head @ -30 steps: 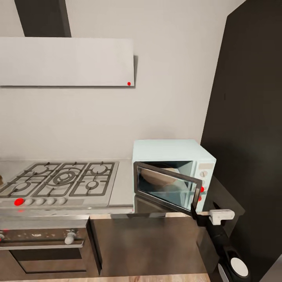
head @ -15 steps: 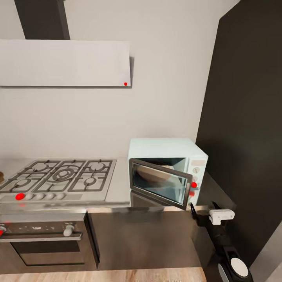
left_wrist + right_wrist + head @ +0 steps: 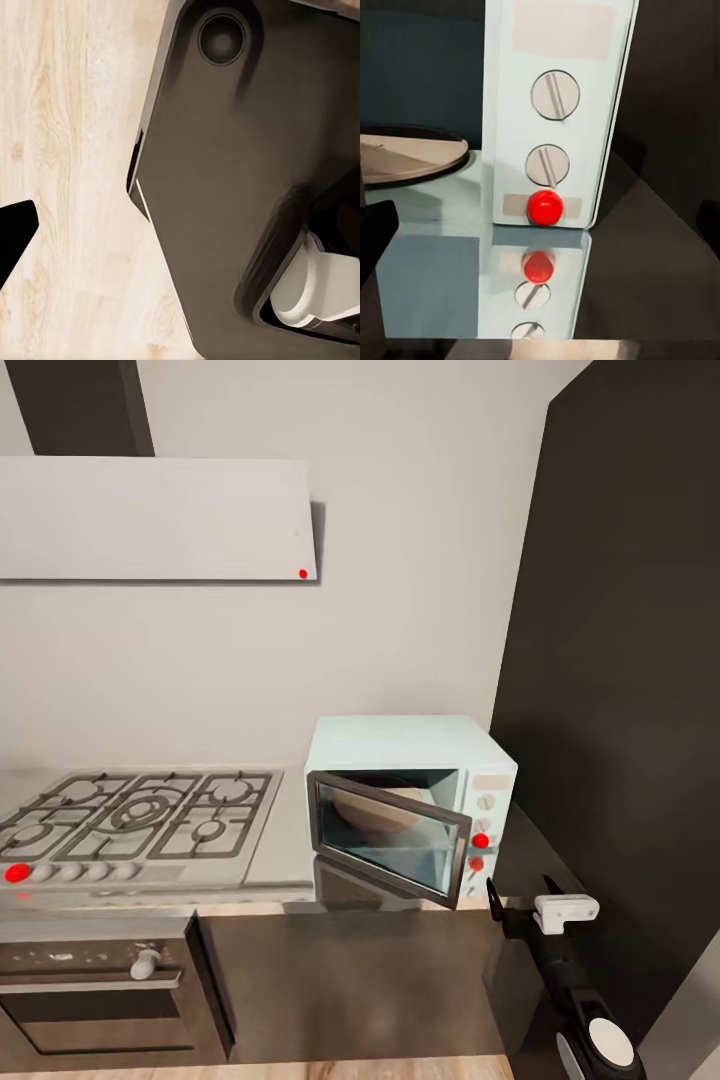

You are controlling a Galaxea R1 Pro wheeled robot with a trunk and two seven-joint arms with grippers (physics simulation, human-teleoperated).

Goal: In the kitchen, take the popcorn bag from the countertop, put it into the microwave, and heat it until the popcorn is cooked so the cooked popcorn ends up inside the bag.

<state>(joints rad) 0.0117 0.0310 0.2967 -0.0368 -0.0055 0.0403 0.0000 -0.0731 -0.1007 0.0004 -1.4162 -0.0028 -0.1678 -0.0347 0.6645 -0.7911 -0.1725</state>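
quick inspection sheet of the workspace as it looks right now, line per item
surface: smooth grey countertop bears a steel gas hob and the microwave.
job's things: boxy pale mint-blue microwave, glass door ajar, red dot under two white knobs; popcorn bag nothing seen.
clutter: nothing seen.
grippers: right tool open, in front of the microwave; left tool state cannot be told.
cables: nothing seen.
surroundings: white extractor hood, dark built-in oven, tall dark cabinet, light wood floor.

The head view looks forward and down from well back at the microwave (image 3: 405, 805) and gas hob (image 3: 130, 825). The right wrist view sits close, facing the microwave's (image 3: 556, 112) knob panel, which both views share. The left wrist view faces down at the wood floor (image 3: 71, 187).
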